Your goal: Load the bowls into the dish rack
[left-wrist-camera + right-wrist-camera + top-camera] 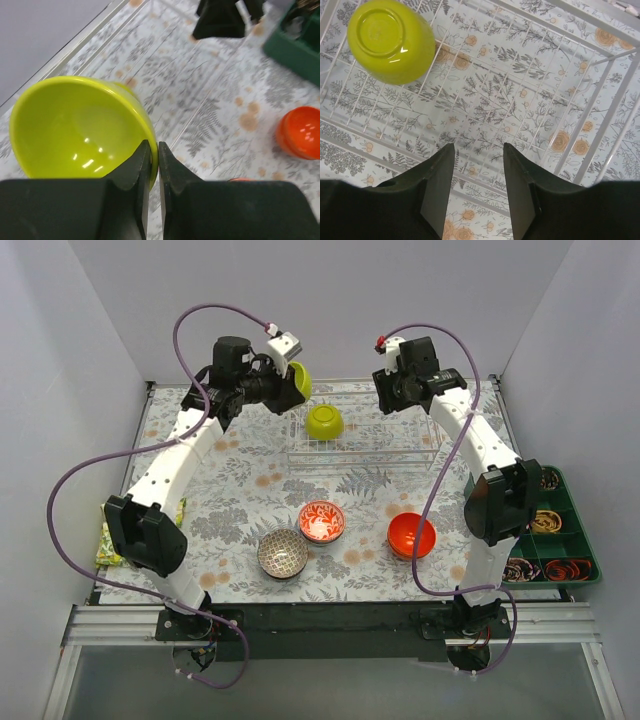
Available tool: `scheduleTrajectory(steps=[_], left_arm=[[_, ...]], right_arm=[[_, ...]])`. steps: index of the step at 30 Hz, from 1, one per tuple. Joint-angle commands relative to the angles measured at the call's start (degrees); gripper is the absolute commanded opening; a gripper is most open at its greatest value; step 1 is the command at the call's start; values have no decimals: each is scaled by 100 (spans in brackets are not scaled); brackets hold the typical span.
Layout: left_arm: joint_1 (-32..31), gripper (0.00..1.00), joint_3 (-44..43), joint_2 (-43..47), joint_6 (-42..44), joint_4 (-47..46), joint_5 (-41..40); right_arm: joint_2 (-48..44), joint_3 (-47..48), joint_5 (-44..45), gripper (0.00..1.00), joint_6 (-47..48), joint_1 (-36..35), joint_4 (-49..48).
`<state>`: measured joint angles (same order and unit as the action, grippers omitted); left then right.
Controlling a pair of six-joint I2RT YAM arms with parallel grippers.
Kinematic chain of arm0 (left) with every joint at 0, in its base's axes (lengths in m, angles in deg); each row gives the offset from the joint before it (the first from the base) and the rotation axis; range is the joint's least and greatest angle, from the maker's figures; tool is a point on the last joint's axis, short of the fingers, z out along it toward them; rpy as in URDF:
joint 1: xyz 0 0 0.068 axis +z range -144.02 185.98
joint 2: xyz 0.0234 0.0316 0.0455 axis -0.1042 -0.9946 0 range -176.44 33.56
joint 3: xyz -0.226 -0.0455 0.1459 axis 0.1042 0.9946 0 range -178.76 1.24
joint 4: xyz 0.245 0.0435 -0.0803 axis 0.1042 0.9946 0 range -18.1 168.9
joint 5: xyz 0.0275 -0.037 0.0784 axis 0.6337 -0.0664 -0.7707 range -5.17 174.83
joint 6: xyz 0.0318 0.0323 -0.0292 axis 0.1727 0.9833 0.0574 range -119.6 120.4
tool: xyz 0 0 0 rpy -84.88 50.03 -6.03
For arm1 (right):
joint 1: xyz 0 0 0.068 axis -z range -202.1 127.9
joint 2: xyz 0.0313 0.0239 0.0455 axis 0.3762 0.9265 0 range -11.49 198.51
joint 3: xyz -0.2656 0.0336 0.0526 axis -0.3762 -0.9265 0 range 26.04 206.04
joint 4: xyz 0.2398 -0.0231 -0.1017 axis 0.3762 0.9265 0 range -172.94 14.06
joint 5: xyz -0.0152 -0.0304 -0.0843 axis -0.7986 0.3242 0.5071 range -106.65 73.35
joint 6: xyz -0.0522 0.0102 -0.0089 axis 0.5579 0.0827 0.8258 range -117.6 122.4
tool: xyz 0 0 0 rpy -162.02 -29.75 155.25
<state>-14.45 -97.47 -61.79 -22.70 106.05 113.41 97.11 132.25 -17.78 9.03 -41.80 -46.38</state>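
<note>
My left gripper (289, 387) is shut on the rim of a lime-green bowl (75, 125), held in the air at the far left, just left of the dish rack (365, 452). One finger is inside the bowl and one outside. A second lime-green bowl (325, 421) lies in the rack's left end, base showing in the right wrist view (390, 40). My right gripper (479, 150) hangs open and empty over the rack's wires (545, 75). On the mat sit a red-and-white bowl (321, 522), a brown-and-white bowl (282, 554) and an orange-red bowl (411, 535).
A dark green compartmented tray (575, 540) holding small items stands at the right edge. A yellow-green packet (108, 540) lies at the left edge of the mat. White walls close in the back and both sides.
</note>
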Motion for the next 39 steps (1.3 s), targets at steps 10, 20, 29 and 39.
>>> scheduleTrajectory(steps=[10,20,29,39], left_arm=[[-14,0,520,-1511,-4707,-5482,2995],[-216,0,204,-2488,-5575,-6377,3005],[-225,0,-42,-3024,-5618,-6351,2864],[-304,0,-367,-3437,-5320,-6026,2697]], right_arm=[[-225,479,-502,1,-364,230,-193],[91,145,-1795,1,-751,450,-456],[495,-57,-1487,1,-725,467,-465],[926,-22,-1742,1,-681,467,-465]])
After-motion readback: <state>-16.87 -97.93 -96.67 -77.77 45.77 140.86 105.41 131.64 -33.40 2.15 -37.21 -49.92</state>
